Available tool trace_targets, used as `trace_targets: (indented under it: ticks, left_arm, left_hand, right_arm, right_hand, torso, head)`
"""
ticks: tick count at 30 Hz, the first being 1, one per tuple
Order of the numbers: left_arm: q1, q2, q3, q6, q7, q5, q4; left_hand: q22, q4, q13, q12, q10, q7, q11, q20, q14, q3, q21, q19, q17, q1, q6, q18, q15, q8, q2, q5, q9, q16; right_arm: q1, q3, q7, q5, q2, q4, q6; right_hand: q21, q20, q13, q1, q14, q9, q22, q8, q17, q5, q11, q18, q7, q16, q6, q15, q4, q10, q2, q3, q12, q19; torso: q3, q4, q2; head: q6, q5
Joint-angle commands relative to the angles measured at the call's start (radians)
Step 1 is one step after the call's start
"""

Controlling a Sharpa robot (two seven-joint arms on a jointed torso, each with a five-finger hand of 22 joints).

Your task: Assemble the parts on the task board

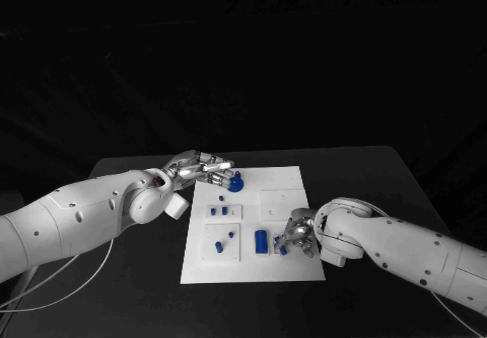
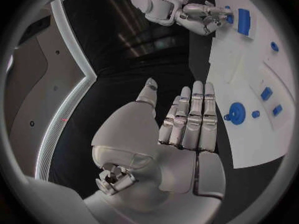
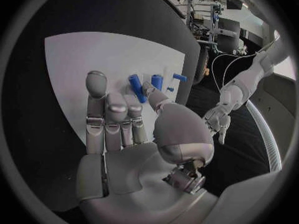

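Left fingers straight, empty; white task board point(image 1: 289, 267) on black table point(image 1: 376, 176).

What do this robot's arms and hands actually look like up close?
Both arms are smooth, rounded white shells with small dark dots, and thin pale cables trail from them. The left hand and right hand are silvery metal, with jointed fingers built from segments, rounded fingertips and broad, smooth palms. At the wrist, small exposed metal parts show below the palm.
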Motion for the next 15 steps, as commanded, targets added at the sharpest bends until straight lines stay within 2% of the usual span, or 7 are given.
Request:
trace_targets:
  ticks: [1,2,3,7,15]
  left_arm:
    - [0.000,0.002,0.001,0.016,0.006,0.009,0.001]
    - [0.000,0.002,0.001,0.016,0.006,0.009,0.000]
    - [0.000,0.002,0.001,0.016,0.006,0.009,0.000]
    - [0.000,0.002,0.001,0.018,0.003,0.009,-0.001]
    - [0.000,0.000,0.001,0.020,0.000,0.010,-0.002]
  left_hand:
    - [-0.001,-0.001,0.001,-0.002,0.000,0.000,-0.003,0.005,-0.002,0.005,-0.001,0.004,0.001,0.002,0.004,0.004,0.000,0.000,0.009,0.004,0.000,-0.002]
    - [-0.001,-0.001,0.001,-0.002,0.000,0.000,-0.003,0.005,-0.002,0.005,-0.001,0.004,0.001,0.002,0.004,0.004,0.000,0.000,0.009,0.004,0.000,-0.002]
    - [-0.001,-0.001,0.001,-0.002,0.000,0.000,-0.003,0.005,-0.002,0.005,-0.001,0.004,0.001,0.002,0.004,0.004,0.000,0.000,0.009,0.004,0.000,-0.002]
    - [-0.001,0.000,0.001,-0.002,0.000,0.000,-0.003,0.004,-0.002,0.004,-0.001,0.004,0.001,0.001,0.006,0.004,0.000,0.000,0.009,0.004,0.000,-0.002]
    - [-0.001,0.002,0.001,-0.002,-0.001,0.001,-0.003,0.005,-0.003,0.004,-0.001,0.003,0.001,0.000,-0.001,0.004,0.001,-0.001,0.008,0.003,-0.001,-0.002]
  right_arm:
    - [-0.001,-0.001,0.001,-0.030,0.005,-0.004,0.013]
    - [-0.001,-0.002,0.001,-0.031,0.007,-0.005,0.014]
    - [-0.001,-0.002,0.002,-0.031,0.009,-0.005,0.014]
    - [-0.001,-0.005,0.004,-0.033,0.015,-0.008,0.020]
    - [-0.001,-0.011,0.005,-0.032,0.021,-0.014,0.025]
  right_hand:
    - [0.000,-0.001,0.001,-0.010,0.001,-0.002,0.000,0.003,-0.001,-0.007,-0.003,0.001,-0.003,0.002,0.006,-0.007,0.006,0.004,0.003,-0.007,0.005,0.039]
    - [-0.001,-0.002,0.001,-0.013,0.001,-0.002,-0.001,0.003,-0.001,-0.008,-0.003,0.001,-0.003,0.002,0.006,-0.006,0.009,0.004,0.002,-0.010,0.005,0.039]
    - [-0.001,-0.002,0.001,-0.020,0.001,-0.002,-0.001,0.003,-0.001,0.009,-0.004,0.001,-0.004,0.003,0.007,-0.006,0.018,0.005,-0.004,-0.028,0.005,0.039]
    - [0.000,-0.002,0.002,-0.009,0.000,-0.005,-0.002,0.003,-0.002,0.006,-0.004,0.000,-0.004,0.002,0.008,-0.007,0.025,0.005,-0.004,-0.063,0.004,0.039]
    - [-0.002,-0.002,0.002,-0.007,0.000,-0.008,-0.003,0.003,-0.002,0.002,-0.004,0.000,-0.004,0.003,0.009,-0.007,0.033,0.004,-0.002,-0.081,0.004,0.039]
  torso:
    - [-0.0011,-0.0001,0.000]
    - [-0.0011,-0.0001,0.000]
    - [-0.0012,-0.0002,0.000]
    - [-0.0010,0.0002,0.000]
    - [-0.0011,0.0003,0.000]
  head:
    - [-0.001,0.004]
    - [-0.001,0.004]
    - [-0.001,0.005]
    - [-0.003,0.009]
    - [-0.005,0.013]
